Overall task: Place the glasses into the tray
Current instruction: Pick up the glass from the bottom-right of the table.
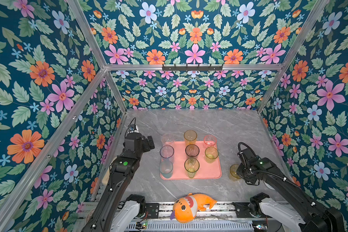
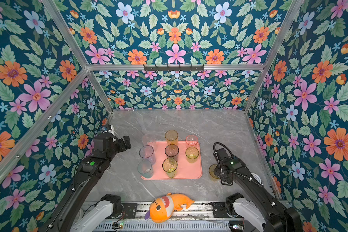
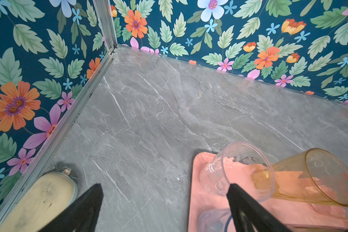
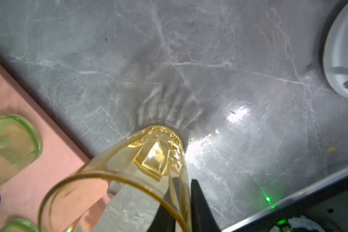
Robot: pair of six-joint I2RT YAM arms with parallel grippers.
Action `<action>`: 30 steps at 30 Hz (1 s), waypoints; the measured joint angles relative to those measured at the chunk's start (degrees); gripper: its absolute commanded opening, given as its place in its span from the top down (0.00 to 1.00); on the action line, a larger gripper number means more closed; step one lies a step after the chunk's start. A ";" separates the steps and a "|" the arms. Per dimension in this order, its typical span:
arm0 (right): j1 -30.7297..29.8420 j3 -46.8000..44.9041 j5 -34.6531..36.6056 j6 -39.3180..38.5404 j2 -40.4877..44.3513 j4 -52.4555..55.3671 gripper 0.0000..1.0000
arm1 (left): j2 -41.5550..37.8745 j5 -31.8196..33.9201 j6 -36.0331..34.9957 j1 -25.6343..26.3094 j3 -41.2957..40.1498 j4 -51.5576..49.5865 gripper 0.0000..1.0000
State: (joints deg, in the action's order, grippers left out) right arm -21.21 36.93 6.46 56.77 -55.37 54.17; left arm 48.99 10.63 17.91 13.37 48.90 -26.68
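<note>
Closing on the Yellow Tumbler Beside the Tray

At this moment the right gripper [image 4: 179, 192] is closing on the wall of the yellow tumbler [image 4: 149, 160] near its rim, one finger inside the cup and one outside. That tumbler stands upright on the grey marble table [image 1: 189, 124], just beside the right edge of the tray [image 1: 209, 170] and off it. The salmon-pink tray lies mid-table and bears eight upright glasses. Far row: clear tumbler [image 1: 167, 139], amber tumbler [image 1: 190, 137], pink tumbler [image 1: 209, 140]. Middle row: blue-grey tumbler [image 1: 166, 153], smoke-grey tumbler [image 1: 192, 151], yellow-green tumbler [image 1: 211, 154]. Near row: teal tumbler [image 1: 166, 169], green tumbler [image 1: 191, 167]. The left gripper [image 3: 165, 185] hangs above bare table beside the tray's far left corner, its fingers spread wide with nothing between them. An orange plush toy [image 1: 191, 206] lies at the table's near edge. A beige dish [image 3: 38, 200] sits against the left wall. A white round dish [image 4: 342, 50] lies near the yellow tumbler, apart from it.
</note>
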 measured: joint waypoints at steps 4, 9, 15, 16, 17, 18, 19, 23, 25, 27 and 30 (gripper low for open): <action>0.00 1.81 1.53 -1.57 -1.49 0.46 0.92 | 0.04 0.00 0.00 0.00 0.00 0.02 0.01; 0.00 3.32 2.38 -3.30 -2.38 0.52 0.97 | 0.26 -0.02 0.02 0.00 0.00 0.00 0.01; 0.00 5.29 1.44 -7.69 -2.62 0.96 1.00 | 0.24 0.04 0.02 0.00 0.00 -0.13 0.01; 0.00 5.75 1.11 -8.15 -2.62 1.25 1.00 | 0.24 0.04 0.02 0.00 0.00 -0.13 0.01; 0.00 6.23 0.94 -9.29 -2.60 1.57 1.00 | 0.24 0.07 0.02 0.00 0.00 -0.13 0.01; 0.00 6.60 0.72 -9.57 -2.49 1.70 1.00 | 0.26 0.07 0.02 0.00 0.00 -0.13 0.01; 0.00 6.95 0.42 -9.94 -2.32 1.88 1.00 | 0.28 0.07 0.02 -0.02 0.00 -0.13 0.01; -0.07 8.41 -0.55 -11.72 -1.95 2.82 1.00 | 0.66 0.07 0.00 0.00 0.00 -0.13 0.01; -0.50 9.14 -0.90 -12.24 -2.10 3.13 1.00 | 0.68 0.11 0.00 0.00 0.00 -0.11 0.01; -1.66 10.16 -1.62 -13.75 -2.67 3.28 1.00 | 0.72 0.26 0.00 -0.02 0.00 -0.09 0.01; -5.01 12.13 -1.29 -15.43 -4.13 3.30 1.00 | 0.83 0.39 0.00 0.00 0.00 -0.09 0.01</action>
State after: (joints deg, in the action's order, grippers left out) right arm -26.22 49.06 5.17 41.34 -59.51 57.47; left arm 49.82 11.03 17.91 13.37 48.90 -26.76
